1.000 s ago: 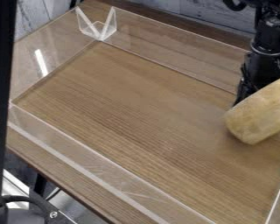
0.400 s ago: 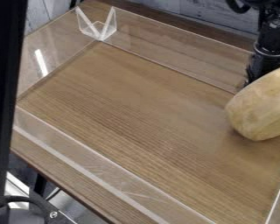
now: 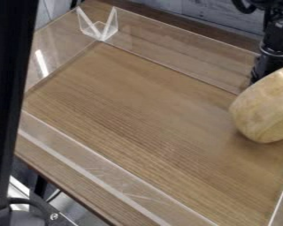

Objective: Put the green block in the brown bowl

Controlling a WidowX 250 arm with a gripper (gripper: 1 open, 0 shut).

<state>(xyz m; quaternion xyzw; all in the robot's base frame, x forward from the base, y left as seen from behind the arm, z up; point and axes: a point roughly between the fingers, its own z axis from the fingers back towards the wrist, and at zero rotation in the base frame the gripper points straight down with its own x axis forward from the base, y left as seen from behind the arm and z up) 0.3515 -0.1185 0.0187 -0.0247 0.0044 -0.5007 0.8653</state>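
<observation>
1. The brown bowl (image 3: 267,108) sits tipped up at the right edge of the view, pale rounded underside facing the camera. It has lifted and tilted a bit more than a second ago, when it lay lower and flatter.
2. Can't see the green block anywhere. It could be hidden behind or under the bowl, or in the hand, no way to tell.
3. The hand (image 3: 267,65) is right behind the bowl's top edge, mostly blocked by it. Its jaws are closed down tight, but what they're pinching, if anything, is out of sight.
4. My guess: the bowl getting nudged upright means the drop isn't clean yet.
5. The wooden bench (image 3: 132,115) with its clear wall (image 3: 61,48) is otherwise unchanged.
</observation>
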